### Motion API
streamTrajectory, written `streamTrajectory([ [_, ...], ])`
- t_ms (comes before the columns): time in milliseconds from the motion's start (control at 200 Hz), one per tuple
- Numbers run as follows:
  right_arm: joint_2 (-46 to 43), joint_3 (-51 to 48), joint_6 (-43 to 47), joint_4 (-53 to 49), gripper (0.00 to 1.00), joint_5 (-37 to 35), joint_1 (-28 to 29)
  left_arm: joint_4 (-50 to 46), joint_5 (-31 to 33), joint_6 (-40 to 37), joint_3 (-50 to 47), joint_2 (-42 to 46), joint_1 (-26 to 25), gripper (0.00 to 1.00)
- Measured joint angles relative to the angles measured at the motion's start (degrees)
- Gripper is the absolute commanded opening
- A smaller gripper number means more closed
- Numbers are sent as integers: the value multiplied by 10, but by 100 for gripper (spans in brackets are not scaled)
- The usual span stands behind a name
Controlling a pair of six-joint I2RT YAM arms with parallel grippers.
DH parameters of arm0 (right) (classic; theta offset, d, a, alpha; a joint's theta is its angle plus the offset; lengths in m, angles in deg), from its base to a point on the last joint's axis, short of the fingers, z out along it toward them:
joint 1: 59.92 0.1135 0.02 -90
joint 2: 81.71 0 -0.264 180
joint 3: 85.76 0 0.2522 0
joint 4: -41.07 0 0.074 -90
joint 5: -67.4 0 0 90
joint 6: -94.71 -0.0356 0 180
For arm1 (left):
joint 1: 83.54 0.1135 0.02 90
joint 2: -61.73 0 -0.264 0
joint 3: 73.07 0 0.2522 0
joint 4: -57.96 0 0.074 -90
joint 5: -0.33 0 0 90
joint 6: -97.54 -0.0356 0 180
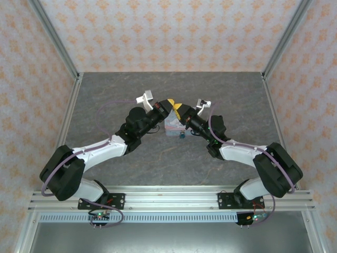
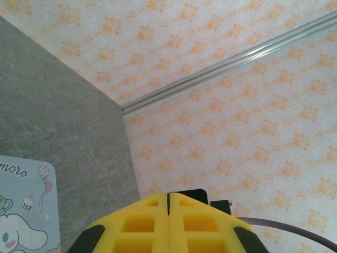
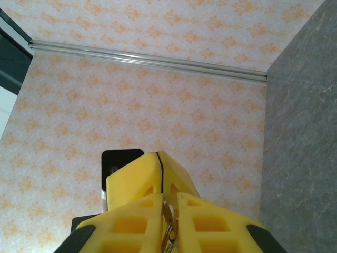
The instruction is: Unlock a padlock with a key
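I see the walls [image 1: 168,31] first. They are pale with orange flower shapes, and they stand on the left, right and far sides. Below them lies the grey counter [image 1: 105,105]. A silver rail [image 1: 168,196] runs along its near edge.

Two white and black arms start from that rail. The left arm [image 1: 100,150] reaches far and to the right. The right arm [image 1: 247,153] reaches far and to the left. They meet over the middle of the counter.

Under the place where they meet lies a pale blue and pink tin [image 1: 171,126]. In my left wrist view, a corner of the tin shows at the bottom left, with a cartoon animal and balloons on it.

The left pincer [image 2: 168,195] is yellow. Its two fingers are pressed together and the thin key is between them. From the top it sits above the far left side of the tin.

The right pincer [image 3: 159,156] is yellow too. Its fingers are closing on a thin metal ring [image 3: 168,226], and their tips still have a small gap between them. From the top it sits just right of the left pincer, very close to it.

The padlock [image 1: 181,135] is tiny and dark blue. It sits on the counter at the middle of the tin's near edge. I cannot tell if it touches the tin.
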Motion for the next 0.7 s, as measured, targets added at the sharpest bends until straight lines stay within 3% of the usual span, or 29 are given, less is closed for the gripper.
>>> streamTrajectory([
  [135, 0, -5, -1, 3, 0, 1, -2, 0, 0, 0, 0, -1, 0, 0],
  [500, -4, -26, 0, 17, 0, 11, -10, -10, -13, 0, 0, -4, 0, 0],
  [591, -13, -34, 2, 13, 0, 13, -13, -27, -14, -1, 6, -4, -4, 24],
  [641, -26, -44, 4, 5, 0, 13, -17, -41, -10, 1, 9, 0, -3, 47],
  [696, -45, -57, 8, -6, 0, 13, -23, -66, -2, -2, 12, 12, -2, 65],
])
